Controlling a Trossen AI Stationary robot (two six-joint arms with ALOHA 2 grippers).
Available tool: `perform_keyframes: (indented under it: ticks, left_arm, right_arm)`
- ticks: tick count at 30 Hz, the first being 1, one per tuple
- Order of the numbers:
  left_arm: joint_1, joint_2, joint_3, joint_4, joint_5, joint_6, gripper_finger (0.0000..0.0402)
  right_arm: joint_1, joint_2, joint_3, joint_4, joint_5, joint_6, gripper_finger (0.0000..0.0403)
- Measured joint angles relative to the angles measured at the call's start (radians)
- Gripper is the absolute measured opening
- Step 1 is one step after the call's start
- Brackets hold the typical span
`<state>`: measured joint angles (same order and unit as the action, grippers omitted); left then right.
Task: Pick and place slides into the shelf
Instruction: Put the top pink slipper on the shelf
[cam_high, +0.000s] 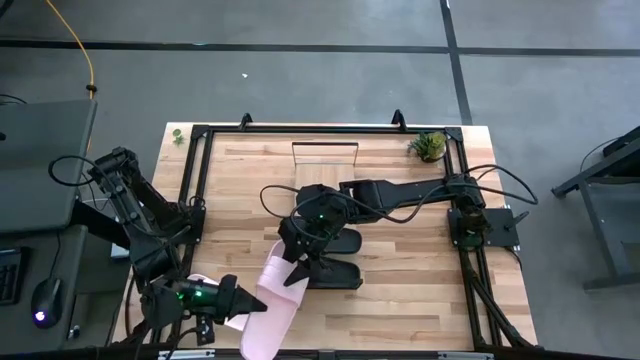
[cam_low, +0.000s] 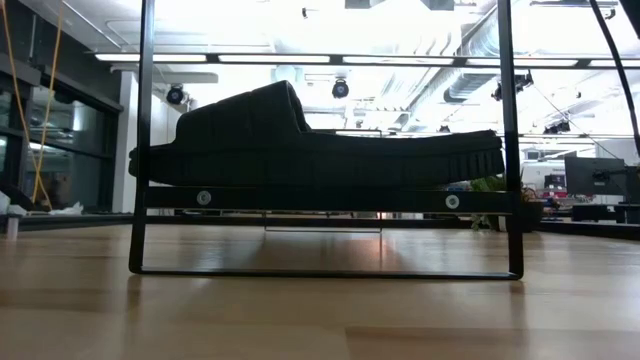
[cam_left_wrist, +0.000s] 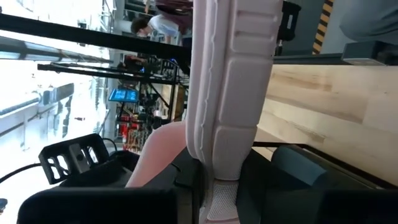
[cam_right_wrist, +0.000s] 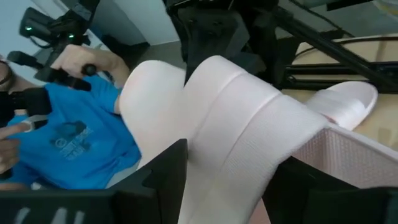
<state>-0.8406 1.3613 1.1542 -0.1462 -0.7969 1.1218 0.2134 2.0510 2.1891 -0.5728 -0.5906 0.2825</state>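
The pink slide is up in the air near the table's front edge, held by the left gripper only. The left gripper pinches its sole edge, which stands on its side between the fingers in the left wrist view. The right gripper has its fingers spread around the wide strap. It looks light and bendy (foam, I think), so the strap is a good hold. The black slides are mostly hidden under the right arm, and the shelf I cannot identify surely.

Grey floor, bright ceiling lights
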Motion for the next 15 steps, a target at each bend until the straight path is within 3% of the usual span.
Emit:
perform_keyframes:
  ticks: [5, 12, 15]
  left_arm:
    - [0.000, 0.000, 0.000, -0.009, -0.037, -0.019, 0.0049]
    - [0.002, 0.000, -0.001, -0.022, -0.061, -0.042, 0.0056]
    - [0.002, 0.000, -0.001, -0.022, -0.063, -0.052, 0.0055]
  right_arm:
    - [0.000, 0.000, 0.000, -0.005, 0.045, -0.019, 0.0130]
    - [0.000, -0.001, 0.000, 0.000, 0.064, -0.047, 0.0016]
    - [0.001, -0.001, 0.000, 0.000, 0.073, -0.056, 0.0011]
